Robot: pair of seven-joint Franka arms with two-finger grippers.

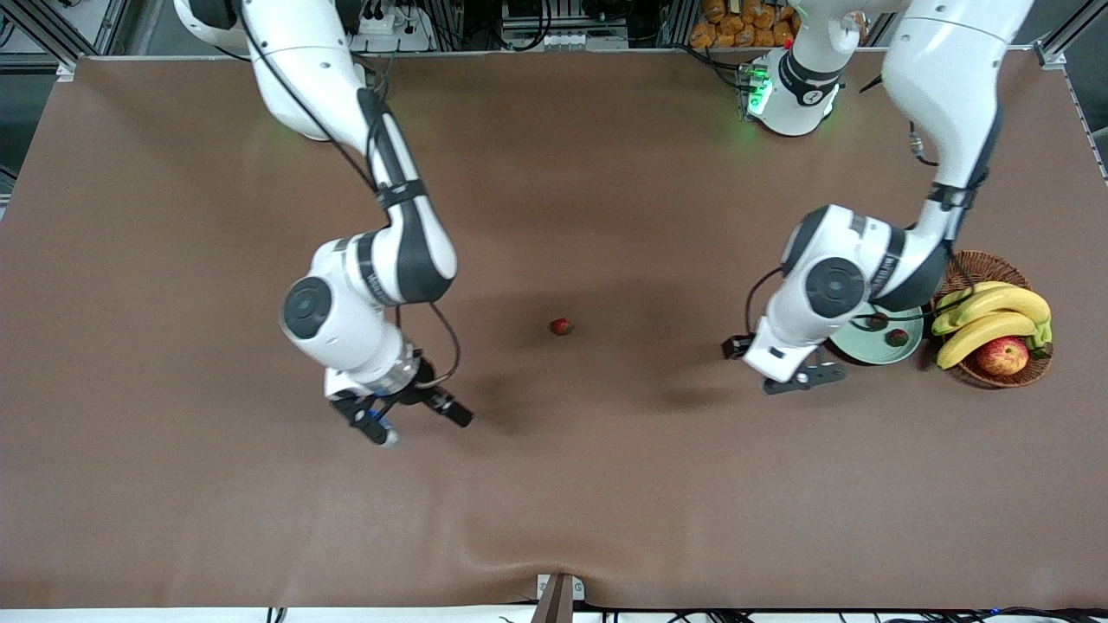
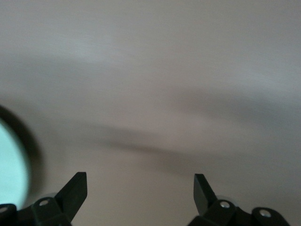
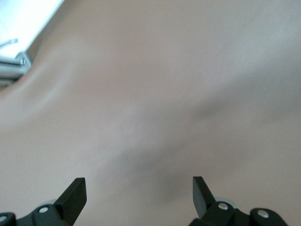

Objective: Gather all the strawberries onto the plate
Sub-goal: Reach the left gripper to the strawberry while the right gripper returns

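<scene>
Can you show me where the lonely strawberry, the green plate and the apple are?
strawberry (image 1: 561, 326): front view, middle of the berry on the bare table.
plate (image 1: 866, 356): front view, bare rim nearest the camera.
apple (image 1: 1001, 356): front view, middle of its red side, in the basket.

the front view is evenly and fairly brightly lit from above, and it is sharp across most of the brown table (image 1: 554, 502). each arm throws a soft, wide-edged shadow onto the cloth near the middle of the table, with no hard outline. a green indicator glow shows at the left arm's base. the pale plate (image 1: 870, 353) carries a mild sheen. both wrist views are dimmer and smeared: the cloth is streaky and out of focus, crossed by diffuse dark bands of shadow. in the left wrist view the plate (image 2: 10, 165) is a washed-out, overexposed blur at the frame's edge.
</scene>
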